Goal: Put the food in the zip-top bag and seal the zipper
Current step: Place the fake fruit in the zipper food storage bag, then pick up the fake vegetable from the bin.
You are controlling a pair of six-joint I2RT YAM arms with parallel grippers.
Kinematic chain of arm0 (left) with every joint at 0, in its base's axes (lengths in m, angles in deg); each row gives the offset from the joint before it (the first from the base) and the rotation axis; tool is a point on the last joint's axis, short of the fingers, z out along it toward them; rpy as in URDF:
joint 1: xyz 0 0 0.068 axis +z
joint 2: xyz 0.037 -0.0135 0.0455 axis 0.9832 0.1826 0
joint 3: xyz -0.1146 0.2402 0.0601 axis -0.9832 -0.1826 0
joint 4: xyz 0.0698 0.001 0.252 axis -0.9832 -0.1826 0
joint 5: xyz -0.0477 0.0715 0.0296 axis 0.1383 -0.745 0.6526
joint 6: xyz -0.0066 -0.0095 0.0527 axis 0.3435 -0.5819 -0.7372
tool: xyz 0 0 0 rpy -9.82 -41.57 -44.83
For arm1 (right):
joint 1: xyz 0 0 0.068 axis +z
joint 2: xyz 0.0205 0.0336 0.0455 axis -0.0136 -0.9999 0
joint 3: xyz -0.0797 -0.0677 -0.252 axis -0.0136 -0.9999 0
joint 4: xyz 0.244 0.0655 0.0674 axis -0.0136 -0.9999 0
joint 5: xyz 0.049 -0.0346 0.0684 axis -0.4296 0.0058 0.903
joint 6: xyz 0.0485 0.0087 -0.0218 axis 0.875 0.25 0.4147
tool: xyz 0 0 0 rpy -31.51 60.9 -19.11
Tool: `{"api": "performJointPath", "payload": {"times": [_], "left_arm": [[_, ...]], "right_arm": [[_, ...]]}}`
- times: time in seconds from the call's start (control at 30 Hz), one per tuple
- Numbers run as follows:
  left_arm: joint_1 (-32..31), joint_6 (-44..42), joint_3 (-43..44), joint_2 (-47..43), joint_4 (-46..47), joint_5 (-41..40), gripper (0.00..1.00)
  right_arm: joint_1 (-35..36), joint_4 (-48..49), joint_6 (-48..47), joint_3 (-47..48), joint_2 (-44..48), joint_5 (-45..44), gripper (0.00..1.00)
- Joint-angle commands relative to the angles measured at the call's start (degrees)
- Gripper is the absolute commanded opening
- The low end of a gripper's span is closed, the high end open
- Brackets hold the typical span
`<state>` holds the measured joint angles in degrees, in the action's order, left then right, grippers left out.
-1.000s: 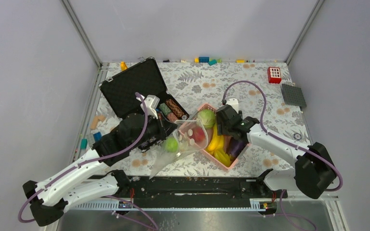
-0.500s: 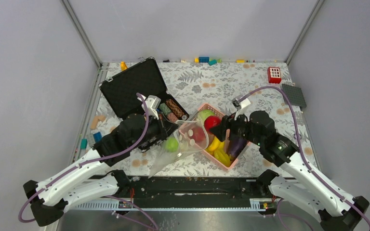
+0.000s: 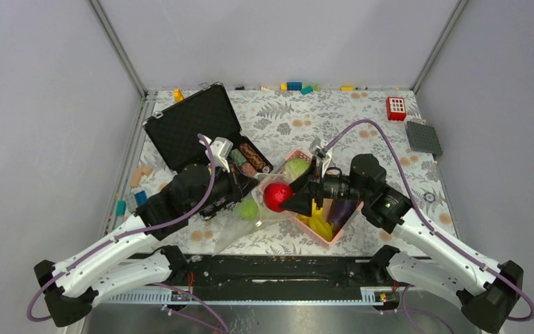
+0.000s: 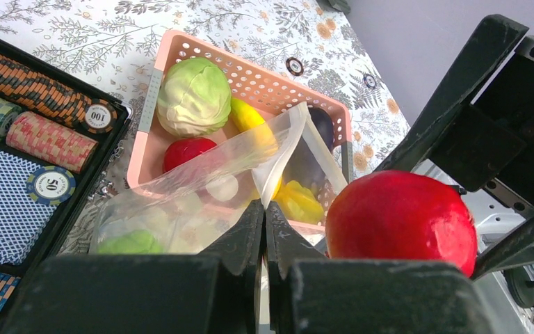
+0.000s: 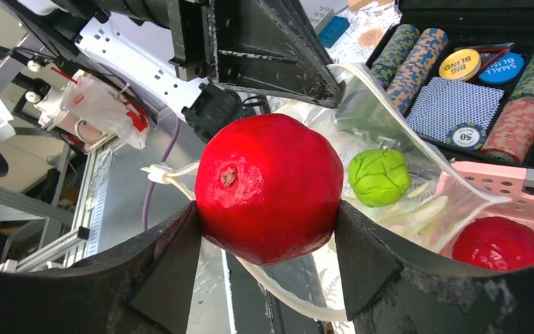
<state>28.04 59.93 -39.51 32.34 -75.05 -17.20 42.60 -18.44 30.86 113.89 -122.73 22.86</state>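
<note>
Red apple [image 5: 268, 188] clamped in right claw [image 3: 293, 198] before zip-top bag [image 4: 181, 209] mouth, left claw [image 4: 264, 229] pinching bag edge, pink basket [image 4: 250, 69] behind

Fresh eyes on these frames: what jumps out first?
A red apple is gripped in the right pincer, at the mouth of the clear zip-top bag, whose edge the left pincer pinches. Behind them a pink basket holds a cabbage and bananas. An open black case of poker chips sits beside it.

Your right gripper [image 5: 268, 236] has lifted a red apple [image 3: 277, 197] from the basket [image 4: 250, 69] beneath it, across to the mouth of the zip-top bag [image 4: 181, 198].
</note>
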Motion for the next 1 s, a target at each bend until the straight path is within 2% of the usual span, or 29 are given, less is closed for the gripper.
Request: {"api": "performJointPath", "payload": {"times": [0.0, 0.03, 0.07, 0.13, 0.33, 0.43, 0.5, 0.63, 0.73, 0.83, 0.97], "left_arm": [[0.2, -0.9, 0.2, 0.1, 4.2, 1.7, 0.0], [0.2, -0.9, 0.2, 0.0, 4.2, 1.8, 0.0], [0.2, -0.8, 0.1, -0.2, 4.1, 1.8, 0.0], [0.2, -0.8, 0.0, -0.6, 4.2, 1.7, 0.0], [0.1, -0.8, -0.4, -1.3, 3.9, 1.0, 0.0], [0.2, -0.7, -0.8, -1.8, 3.5, -0.6, 0.0], [0.2, -0.7, -0.9, -2.3, 3.2, -1.3, 0.0], [0.2, -1.2, -1.3, -3.8, 2.4, -1.9, 0.0], [0.2, -1.3, -1.9, -4.6, 2.5, -2.5, 0.0], [0.2, -1.5, -2.3, -4.5, 3.0, -2.5, 0.0], [0.2, -1.6, -2.4, -3.5, 3.4, -1.9, 0.0]], "right_arm": [[3.3, -3.3, -5.2, 4.2, -0.5, -2.8, 0.6], [3.8, -4.6, -6.1, 4.4, -0.6, -3.9, 0.68], [3.9, -5.9, -6.5, 4.6, -0.6, -4.3, 0.83], [3.9, -7.0, -6.6, 4.2, -0.4, -5.0, 0.99], [3.9, -7.9, -6.8, 4.0, 1.3, -7.6, 1.0], [3.9, -7.8, -4.6, 3.8, 1.7, -12.3, 1.0], [3.8, -11.8, -2.2, 4.9, 1.7, -20.4, 1.0], [2.9, -28.4, 4.5, 9.6, 1.1, -48.9, 1.0], [2.2, -39.8, 9.5, 11.3, -0.8, -61.8, 1.0], [2.2, -46.9, 15.0, 9.7, -3.4, -68.0, 1.0], [2.2, -52.1, 19.0, 9.7, -8.0, -71.1, 1.0]]}}
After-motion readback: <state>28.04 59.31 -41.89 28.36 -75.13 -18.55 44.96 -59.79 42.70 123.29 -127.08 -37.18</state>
